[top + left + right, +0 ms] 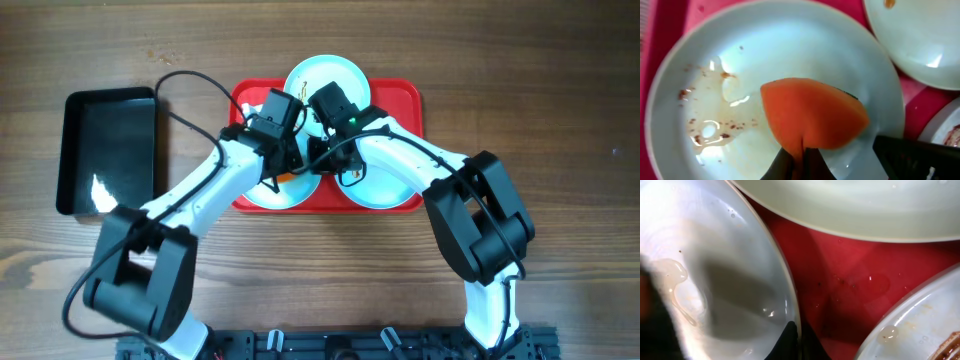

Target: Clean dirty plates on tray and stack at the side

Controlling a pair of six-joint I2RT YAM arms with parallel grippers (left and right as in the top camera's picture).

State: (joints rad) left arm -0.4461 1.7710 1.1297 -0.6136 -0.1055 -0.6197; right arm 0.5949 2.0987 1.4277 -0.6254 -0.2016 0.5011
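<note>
Wood-grain table (560,80) carries a red tray (405,95) with rounded corners and a low rim, and a glossy black bin (105,150) sits apart on its left. Three round, shallow, pale mint-white plates (325,72) lie on the tray: one at the far edge and two side by side at the near edge. Both arms reach in over them. The left gripper (801,155) pinches an orange sponge (810,117) over the wet plate (840,65), which shows brown specks and a watery tan smear on one side. A neighbouring plate (920,35) bears a small orange dab, and a third (952,135) a brownish smear. The right gripper (792,340) has its fingertips pressed together right at a plate's rim; whether the rim lies between them I cannot tell.
</note>
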